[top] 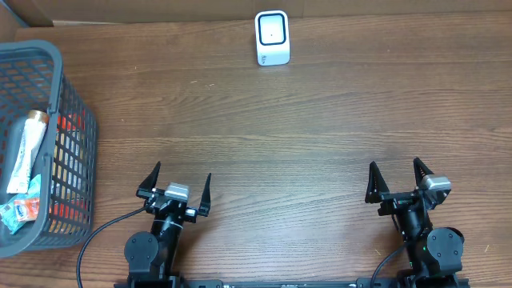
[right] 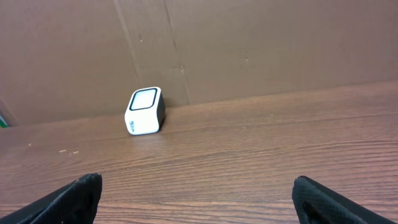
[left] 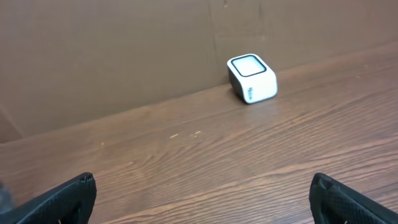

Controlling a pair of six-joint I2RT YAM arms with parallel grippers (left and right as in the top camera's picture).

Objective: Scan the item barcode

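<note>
A white scanner (top: pixel 272 37) with a pale, dark-framed window stands at the table's far edge; it also shows far off as the scanner (left: pixel 251 77) and the scanner (right: pixel 145 111) in the wrist views. Several items lie in the grey basket (top: pixel 56 96) at the far left, among them a white tube with an orange cap (top: pixel 26 148) and a small packet (top: pixel 18 211). My left gripper (top: pixel 177 183) rests near the front edge, open and empty. My right gripper (top: pixel 398 178) sits at the front right, also open with nothing between its fingers.
A brown cardboard wall (left: pixel 124 50) runs along the back of the wooden table (top: pixel 280 136). The basket's tall mesh side (top: pixel 76 172) stands just left of my left arm.
</note>
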